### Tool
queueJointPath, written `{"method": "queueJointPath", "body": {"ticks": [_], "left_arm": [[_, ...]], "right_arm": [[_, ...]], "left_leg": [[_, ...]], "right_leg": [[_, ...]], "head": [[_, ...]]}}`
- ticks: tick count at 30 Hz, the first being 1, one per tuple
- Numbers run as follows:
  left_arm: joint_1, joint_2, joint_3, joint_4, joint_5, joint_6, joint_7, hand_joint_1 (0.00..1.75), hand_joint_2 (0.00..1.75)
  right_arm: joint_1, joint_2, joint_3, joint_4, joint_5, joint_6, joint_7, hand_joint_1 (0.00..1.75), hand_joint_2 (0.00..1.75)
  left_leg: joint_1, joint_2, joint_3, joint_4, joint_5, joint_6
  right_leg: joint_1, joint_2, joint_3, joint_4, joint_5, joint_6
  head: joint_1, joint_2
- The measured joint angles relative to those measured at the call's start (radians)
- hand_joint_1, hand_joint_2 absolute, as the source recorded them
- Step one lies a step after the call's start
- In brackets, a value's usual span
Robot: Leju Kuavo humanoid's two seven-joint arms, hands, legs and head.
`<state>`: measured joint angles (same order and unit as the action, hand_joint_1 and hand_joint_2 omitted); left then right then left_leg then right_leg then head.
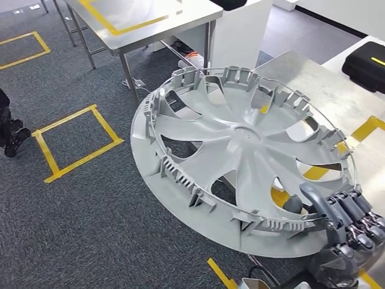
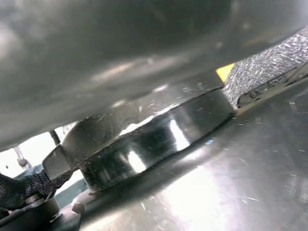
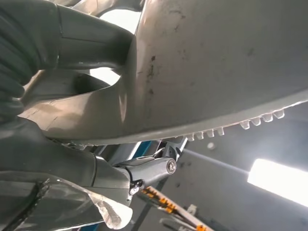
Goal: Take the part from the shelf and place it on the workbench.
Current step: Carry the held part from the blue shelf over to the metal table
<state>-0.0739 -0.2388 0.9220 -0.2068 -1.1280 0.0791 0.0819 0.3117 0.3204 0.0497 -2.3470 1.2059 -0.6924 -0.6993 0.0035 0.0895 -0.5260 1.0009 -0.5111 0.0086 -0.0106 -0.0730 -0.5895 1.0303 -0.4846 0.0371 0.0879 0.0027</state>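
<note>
wheel cover (image 1: 240,156): matt grey plastic | workbench (image 1: 317,90): brushed metal | floor (image 1: 91,217): rough carpet

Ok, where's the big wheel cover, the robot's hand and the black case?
Wheel cover (image 1: 247,137), head view, centre hub.
Right hand (image 1: 347,224), head view, middle of the hand.
Black case (image 1: 365,67), head view, lid.

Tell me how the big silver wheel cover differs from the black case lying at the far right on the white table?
The wheel cover is round, pale silver and open between its spokes; the black case is boxy, dark and closed. The wheel cover is far larger and tilted, gripped at its near rim by the robot's right hand, with part of it hanging out over the carpet; the case lies flat and untouched. The case has a yellow mark; the cover has none. Only the cover is over the metal workbench.
</note>
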Motion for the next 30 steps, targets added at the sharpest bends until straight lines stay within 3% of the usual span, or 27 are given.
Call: {"method": "queueJointPath", "body": {"ticks": [1,3,5,7,9,10,11,12,14,15,17,19,21,23,24,25,26,27,28,30], "left_arm": [[0.000,0.000,0.000,0.000,0.000,-0.001,0.000,0.00,0.00],[-0.001,0.000,0.000,0.000,0.000,-0.003,-0.001,0.00,0.00],[-0.003,-0.001,0.000,0.000,0.000,-0.005,-0.003,0.00,0.00],[-0.003,-0.002,0.000,0.000,0.000,-0.008,-0.005,0.00,0.00],[0.000,-0.001,0.000,0.001,0.000,-0.014,-0.006,0.00,0.00],[0.001,0.000,0.000,0.001,0.000,-0.016,-0.006,0.00,0.00],[0.002,0.000,0.000,0.001,0.000,-0.018,-0.006,0.00,0.00],[0.002,0.001,0.000,0.001,0.000,-0.019,-0.006,0.00,0.00],[0.002,0.002,0.000,0.001,0.000,-0.020,-0.006,0.00,0.00],[0.002,0.002,0.000,0.001,-0.001,-0.019,-0.007,0.00,0.00],[0.002,0.003,0.000,0.001,-0.001,-0.018,-0.008,0.00,0.00],[0.001,0.002,0.000,0.001,-0.002,-0.017,-0.008,0.00,0.00],[-0.001,-0.001,0.000,0.001,-0.002,-0.016,-0.009,0.00,0.00],[-0.001,-0.002,0.000,0.001,-0.003,-0.016,-0.009,0.00,0.00],[0.001,-0.002,0.000,0.001,-0.003,-0.016,-0.009,0.00,0.00],[0.003,-0.001,0.000,0.001,-0.003,-0.016,-0.009,0.00,0.00],[0.004,-0.001,0.000,0.001,-0.003,-0.016,-0.009,0.00,0.00],[0.004,-0.001,0.000,0.001,-0.004,-0.016,-0.009,0.00,0.00],[0.003,-0.001,0.000,0.001,-0.005,-0.015,-0.009,0.00,0.00],[0.001,-0.002,0.000,0.001,-0.009,-0.015,-0.009,0.00,0.00]], "right_arm": [[-0.001,0.000,0.000,0.001,0.001,0.000,0.000,1.75,1.75],[-0.001,0.000,0.000,0.001,0.004,0.000,0.000,1.75,1.75],[-0.001,0.000,0.000,0.001,0.006,0.000,0.000,1.75,1.75],[-0.003,0.000,0.001,0.001,0.007,0.000,0.001,1.75,1.75],[-0.005,0.000,0.002,0.002,0.007,0.000,0.001,1.75,1.75],[-0.005,0.000,0.002,0.002,0.007,0.000,0.001,1.75,1.75],[-0.005,0.000,0.002,0.002,0.007,0.000,0.001,1.75,1.75],[-0.005,0.000,0.002,0.002,0.008,0.000,0.001,1.75,1.75],[-0.006,0.000,0.003,0.002,0.008,0.000,0.001,1.75,1.75],[-0.007,0.000,0.004,0.002,0.009,0.000,0.001,1.75,1.75],[-0.008,-0.001,0.006,0.003,0.010,0.000,0.001,1.75,1.75],[-0.008,-0.001,0.006,0.003,0.012,0.000,0.001,1.75,1.75],[-0.009,-0.002,0.007,0.002,0.012,0.000,0.000,1.75,1.75],[-0.013,-0.004,0.008,0.002,0.012,0.000,0.000,1.75,1.75],[-0.013,-0.004,0.008,0.002,0.012,0.000,0.000,1.75,1.75],[-0.013,-0.005,0.008,0.003,0.012,0.000,0.000,1.75,1.75],[-0.013,-0.005,0.008,0.004,0.012,0.000,0.000,1.75,1.75],[-0.013,-0.005,0.008,0.004,0.012,0.000,0.000,1.75,1.75],[-0.013,-0.005,0.008,0.005,0.012,0.000,0.000,1.75,1.75],[-0.014,-0.005,0.008,0.005,0.012,0.000,0.000,1.75,1.75]], "left_leg": [[-0.002,0.008,0.003,0.000,-0.002,-0.005],[-0.002,0.023,0.008,0.000,-0.006,-0.015],[0.003,-0.006,0.002,0.025,-0.029,-0.025],[0.006,-0.061,-0.043,0.130,-0.089,-0.029],[0.006,-0.081,-0.111,0.268,-0.142,-0.026],[0.006,-0.082,-0.131,0.302,-0.144,-0.023],[0.005,-0.084,-0.135,0.298,-0.125,-0.020],[0.005,-0.089,-0.121,0.254,-0.089,-0.015],[0.005,-0.133,-0.069,0.118,-0.011,-0.005],[0.006,-0.158,-0.047,0.061,0.011,-0.003],[0.005,-0.183,-0.032,0.019,0.016,0.000],[0.004,-0.162,-0.029,0.008,0.020,0.005],[0.008,-0.135,-0.024,-0.006,0.027,0.013],[0.008,-0.105,-0.021,-0.012,0.029,0.017],[0.007,-0.089,-0.021,-0.012,0.027,0.018],[0.007,-0.073,-0.020,-0.011,0.025,0.018],[0.007,-0.058,-0.018,-0.011,0.023,0.017],[0.007,-0.046,-0.016,-0.011,0.021,0.015],[0.007,-0.035,-0.012,-0.011,0.018,0.013],[0.004,-0.017,-0.003,-0.009,0.010,0.004]], "right_leg": [[0.004,-0.007,0.009,-0.015,-0.004,-0.005],[0.007,0.014,0.009,-0.015,-0.002,-0.019],[0.005,0.036,0.009,-0.019,0.001,-0.031],[0.003,0.059,0.010,-0.021,0.003,-0.041],[0.007,0.086,0.011,-0.020,0.003,-0.047],[0.009,0.102,0.012,-0.020,0.003,-0.048],[0.010,0.117,0.013,-0.020,0.003,-0.048],[0.011,0.132,0.015,-0.019,0.003,-0.048],[0.011,0.159,0.017,-0.017,0.003,-0.047],[0.011,0.172,0.015,-0.016,0.003,-0.044],[0.006,0.194,0.006,-0.015,0.005,-0.034],[0.001,0.210,-0.005,-0.018,0.009,-0.021],[0.004,0.175,-0.029,0.016,-0.015,-0.012],[0.007,0.112,-0.085,0.130,-0.075,-0.005],[0.006,0.095,-0.118,0.197,-0.102,-0.002],[0.005,0.085,-0.142,0.243,-0.114,0.001],[0.003,0.078,-0.147,0.254,-0.107,0.004],[0.001,0.072,-0.130,0.222,-0.081,0.006],[0.000,0.059,-0.094,0.157,-0.045,0.007],[0.003,0.016,-0.020,0.026,-0.002,0.003]], "head": [[-0.001,0.000],[-0.003,0.000],[-0.004,0.000],[-0.007,0.000],[-0.008,0.000],[-0.008,0.000],[-0.008,0.000],[-0.008,0.000],[-0.008,0.000],[-0.008,0.000],[-0.008,0.000],[-0.008,0.000],[-0.003,0.000],[0.001,0.000],[0.001,0.000],[0.001,0.000],[0.001,0.000],[0.001,0.000],[0.001,0.000],[0.001,0.000]]}}
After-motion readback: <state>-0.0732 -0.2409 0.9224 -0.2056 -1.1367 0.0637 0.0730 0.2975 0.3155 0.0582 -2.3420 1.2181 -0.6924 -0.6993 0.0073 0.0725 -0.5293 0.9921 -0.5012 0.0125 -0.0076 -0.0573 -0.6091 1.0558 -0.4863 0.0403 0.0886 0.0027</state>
